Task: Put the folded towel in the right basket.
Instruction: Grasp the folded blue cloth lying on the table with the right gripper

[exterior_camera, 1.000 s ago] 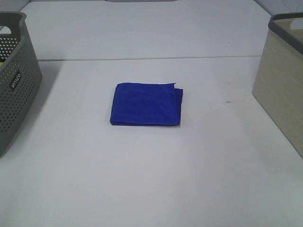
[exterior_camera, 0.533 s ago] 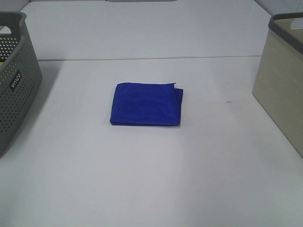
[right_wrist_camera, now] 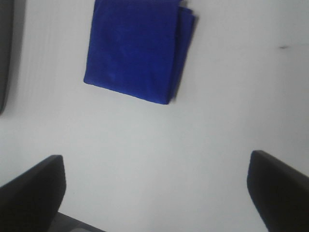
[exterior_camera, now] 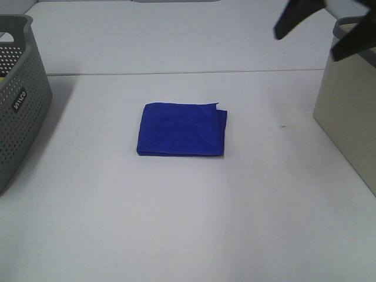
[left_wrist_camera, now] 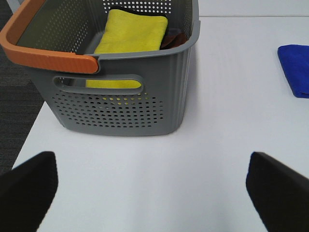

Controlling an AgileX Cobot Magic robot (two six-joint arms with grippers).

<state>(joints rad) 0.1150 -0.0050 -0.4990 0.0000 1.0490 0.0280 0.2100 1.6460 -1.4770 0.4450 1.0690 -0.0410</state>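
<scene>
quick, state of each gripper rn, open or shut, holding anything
left gripper: jaws open wide, holding nothing
right gripper: jaws open wide, holding nothing

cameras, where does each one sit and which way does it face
Exterior high: mounted high, looking down on table, blue towel, grey basket, beige basket; right hand shows top right.
Left wrist: on left arm, facing the grey basket and yellow towel; left hand open.
Right wrist: on right arm, looking down at the blue towel; hand open.
Shared: all three show the blue towel.
</scene>
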